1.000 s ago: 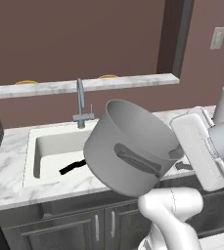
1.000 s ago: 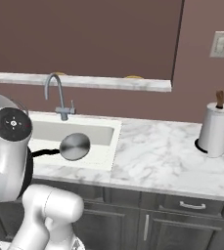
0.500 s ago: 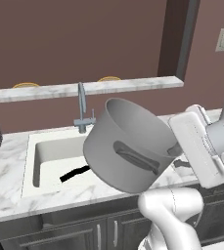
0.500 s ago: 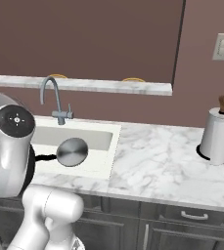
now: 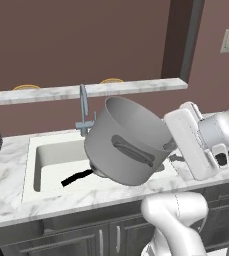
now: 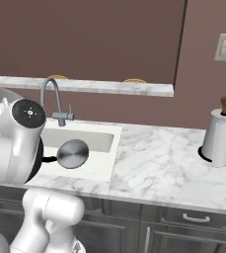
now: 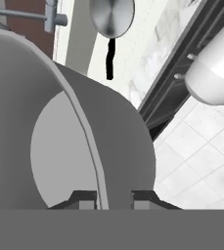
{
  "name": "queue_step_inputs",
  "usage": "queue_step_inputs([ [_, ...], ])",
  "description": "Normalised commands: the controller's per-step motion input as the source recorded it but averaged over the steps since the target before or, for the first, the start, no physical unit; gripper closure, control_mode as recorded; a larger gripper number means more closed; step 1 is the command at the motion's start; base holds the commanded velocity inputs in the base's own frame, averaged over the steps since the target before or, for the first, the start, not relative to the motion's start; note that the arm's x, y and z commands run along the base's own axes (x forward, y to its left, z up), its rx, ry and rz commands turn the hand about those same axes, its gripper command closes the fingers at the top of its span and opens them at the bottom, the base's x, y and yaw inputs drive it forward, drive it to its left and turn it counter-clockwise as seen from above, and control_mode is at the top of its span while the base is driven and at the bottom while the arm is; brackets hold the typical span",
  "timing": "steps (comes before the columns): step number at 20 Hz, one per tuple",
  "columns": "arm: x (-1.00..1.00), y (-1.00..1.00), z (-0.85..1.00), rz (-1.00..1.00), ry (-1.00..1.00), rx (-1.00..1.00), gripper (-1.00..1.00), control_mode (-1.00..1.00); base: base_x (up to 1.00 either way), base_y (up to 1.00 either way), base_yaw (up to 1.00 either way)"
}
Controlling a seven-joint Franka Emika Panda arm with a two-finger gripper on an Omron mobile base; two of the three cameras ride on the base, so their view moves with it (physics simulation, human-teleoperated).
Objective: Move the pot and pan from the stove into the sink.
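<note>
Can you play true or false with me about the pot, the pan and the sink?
1. The pan lies in the sink. True.
2. The pot stands on the counter. False: the gripper holds it tilted in the air by its rim.
3. The gripper is open. False: it is shut on the pot's rim.
4. A paper towel roll stands on the counter right of the sink. True.

In the left base view, the shallow round silver frying pan with a black handle [image 5: 76, 177] is mostly hidden behind the deep grey brushed-metal pot [image 5: 131, 142], with just its handle and a bit of its silver edge seen. In the hand view, the two dark finger tips [image 7: 85, 200] are cut off by the bottom band.
</note>
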Motion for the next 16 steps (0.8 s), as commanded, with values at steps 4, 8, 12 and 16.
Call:
queue_step_inputs([
  [4, 0.16, 0.0, -0.16, 0.0, -0.03, 0.0, 1.0, -1.0, 0.0, 0.0, 0.0],
  [8, 0.01, 0.0, 0.0, 0.0, 0.0, 0.0, 1.0, -1.0, 0.0, 0.0, 0.0],
  [12, 0.28, 0.0, -0.06, 0.0, 0.0, 0.0, 1.0, -1.0, 0.0, 0.0, 0.0],
  [16, 0.46, 0.0, -0.16, -0.01, 0.0, 0.0, 1.0, -1.0, 0.0, 0.0, 0.0],
])
